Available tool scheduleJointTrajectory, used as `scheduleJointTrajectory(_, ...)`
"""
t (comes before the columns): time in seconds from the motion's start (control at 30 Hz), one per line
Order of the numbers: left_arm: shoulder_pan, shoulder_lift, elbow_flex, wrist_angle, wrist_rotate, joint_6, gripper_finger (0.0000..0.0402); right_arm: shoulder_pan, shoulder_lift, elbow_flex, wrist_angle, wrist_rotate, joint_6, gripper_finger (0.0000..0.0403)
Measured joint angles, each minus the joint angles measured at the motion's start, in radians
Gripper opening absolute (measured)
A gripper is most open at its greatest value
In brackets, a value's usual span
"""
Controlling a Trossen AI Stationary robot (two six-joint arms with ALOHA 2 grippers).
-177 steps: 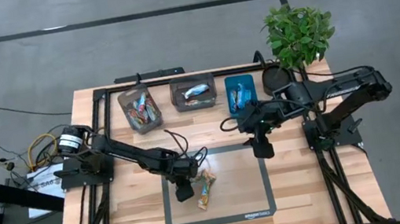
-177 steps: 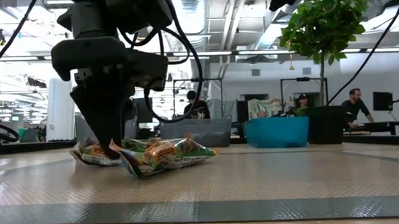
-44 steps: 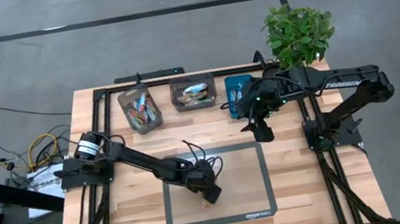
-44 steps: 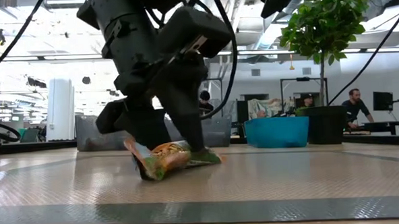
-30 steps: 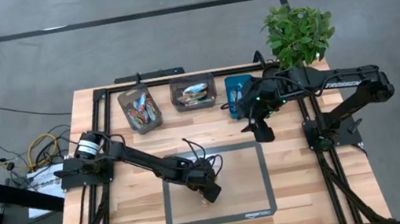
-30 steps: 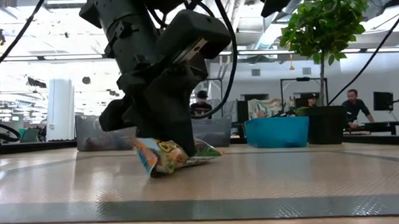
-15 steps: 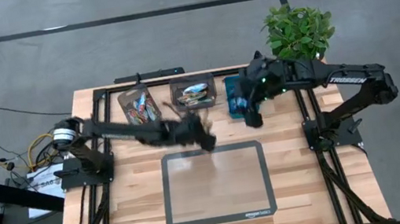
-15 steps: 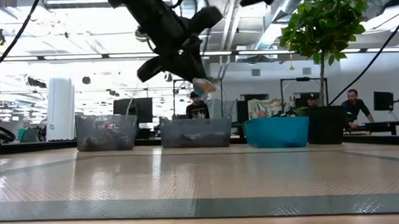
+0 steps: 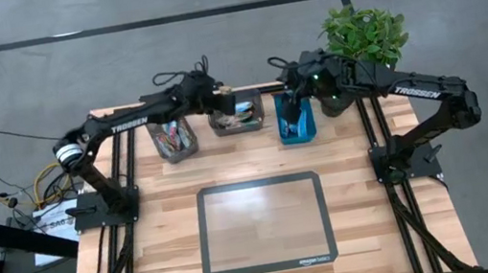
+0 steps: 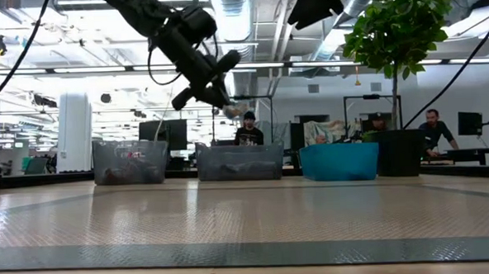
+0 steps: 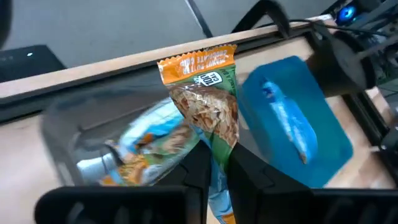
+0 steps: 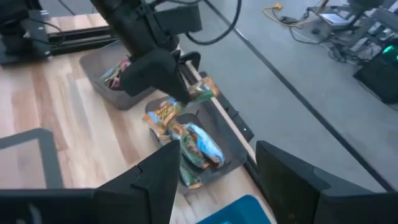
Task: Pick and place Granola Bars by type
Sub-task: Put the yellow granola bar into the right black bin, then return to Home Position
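Note:
My left gripper (image 9: 221,97) is up over the far side of the middle grey bin (image 9: 236,114), shut on a green and orange granola bar (image 11: 208,102), which also shows in the right wrist view (image 12: 200,91). The middle bin holds several bars with blue and orange wrappers (image 11: 140,146). The left grey bin (image 9: 171,134) holds multicoloured bars. The blue bin (image 9: 295,119) holds a blue bar (image 11: 289,121). My right gripper (image 12: 214,186) is open and empty above the blue bin. My left gripper pinches the granola bar between its two fingers (image 11: 198,167) at the bar's green end (image 11: 217,149). The bar sticks out forward along the fingers, its orange end (image 11: 196,62) free. It is lifted clear, above the middle bin.
A grey-edged mat (image 9: 262,226) lies in the middle of the wooden table. A potted plant (image 9: 363,39) stands at the far right corner. The three bins stand in a row along the far edge. People (image 10: 433,133) show in the room behind.
My left gripper has lifted the green and orange bar off the mat and carried it up and toward the far edge, over the middle grey bin. My right gripper has moved toward the far edge, over the blue bin.

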Motion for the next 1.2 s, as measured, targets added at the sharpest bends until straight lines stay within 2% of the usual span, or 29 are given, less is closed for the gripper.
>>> scheduleJointTrajectory(0.17,0.062,0.009,0.001,0.024,0.059,0.057,0.0043,-0.021,0.0,0.0,0.007,0.0,0.001,0.0202)
scheduleJointTrajectory(0.3,0.083,0.018,0.001,0.029,0.121,0.059,0.0077,-0.029,0.0,0.0,0.007,0.0,0.0,0.0202)
scheduleJointTrajectory(0.47,0.087,0.018,0.0,0.022,0.083,0.075,0.0134,-0.031,0.0,0.0,0.018,-0.01,0.0,0.0202)
scheduleJointTrajectory(0.53,0.086,0.018,0.0,0.039,0.081,0.076,0.0152,-0.032,0.0,0.0,0.015,-0.071,-0.006,0.0202)
scheduleJointTrajectory(0.67,0.08,0.018,0.0,0.113,0.127,0.074,0.017,-0.059,-0.015,0.0,-0.03,-0.332,-0.018,0.0202)
scheduleJointTrajectory(0.73,0.065,0.013,0.0,0.157,0.162,0.074,0.0172,-0.068,-0.04,-0.006,-0.046,-0.424,-0.029,0.0202)
scheduleJointTrajectory(0.83,0.04,-0.018,0.0,0.196,0.218,0.074,0.0172,-0.074,-0.146,-0.097,-0.015,-0.444,-0.019,0.0202)
scheduleJointTrajectory(0.97,-0.007,-0.097,0.0,0.196,0.226,0.091,0.0171,-0.06,-0.358,-0.326,0.131,-0.426,0.107,0.0202)
scheduleJointTrajectory(1.1,-0.075,-0.198,0.0,0.203,0.201,0.196,0.0171,0.007,-0.587,-0.544,0.25,-0.305,0.245,0.0202)
scheduleJointTrajectory(1.2,-0.128,-0.269,0.001,0.196,0.114,0.217,0.0171,0.067,-0.729,-0.655,0.255,-0.191,0.326,0.0202)
